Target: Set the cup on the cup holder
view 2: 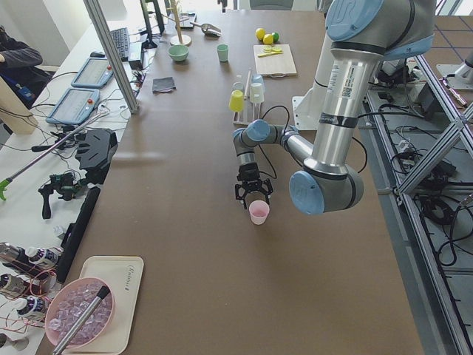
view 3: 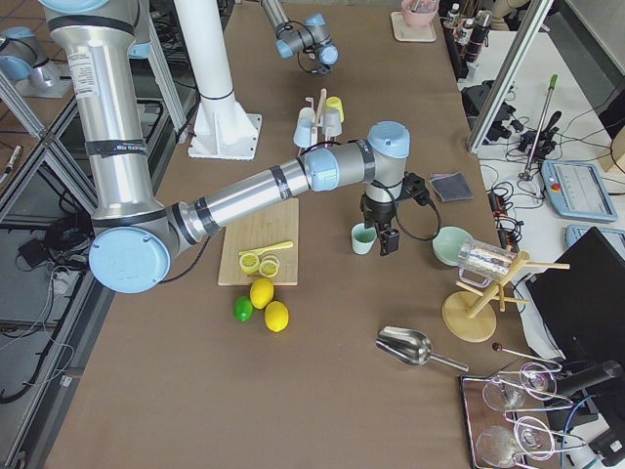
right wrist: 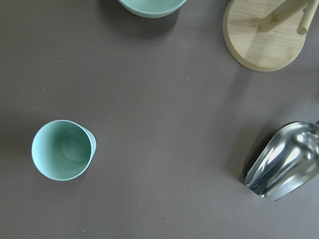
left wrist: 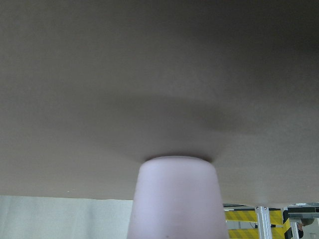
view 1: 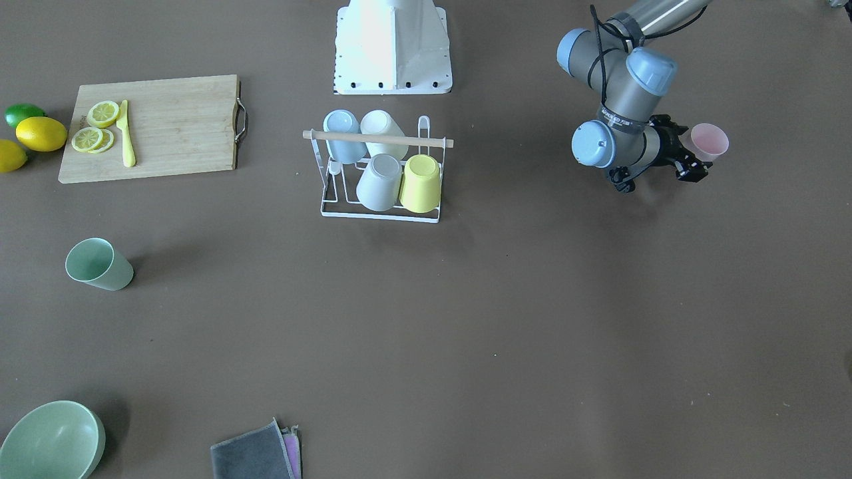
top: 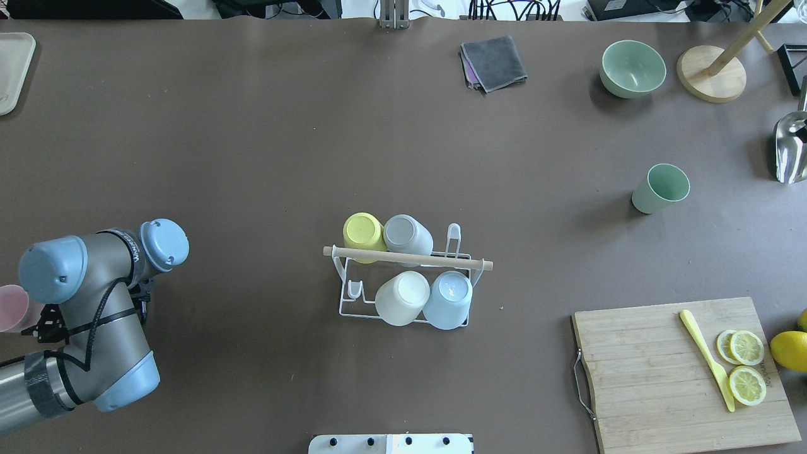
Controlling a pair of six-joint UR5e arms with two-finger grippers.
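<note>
Pink cup [view 1: 709, 141] stands mouth up on the table [top: 252, 157] at the robot's far left, well apart from the holder [top: 406, 257] in the middle. The left gripper [view 2: 253, 197] is right at the cup and faces its side wall. Its fingers look spread to either side, and in the left wrist view the cup fills the bottom centre with no finger against it. So I judge the jaws to be apart and holding nothing.

The step in hand is the approach to the grasp; the grip is not yet made. Next, the gripper needs to get the wall between the pads, close gently, lift clear and carry the cup across. It must then turn it mouth down over a free prong.

The holder bears a yellow cup [top: 364, 232], grey cup [top: 408, 234], white cup [top: 402, 297] and blue cup [top: 449, 299], all upturned. Two places are free: the near prong [top: 355, 289] at the end towards the left arm, and the far prong [top: 453, 232] at the other end. The near prong looks the easier reach, though the cup must come down beside the top rod.

A green cup [top: 660, 188] stands upright well off on the right. The right gripper [view 3: 389, 237] shows only in the exterior right view, towards that cup, and it is fully open.
</note>
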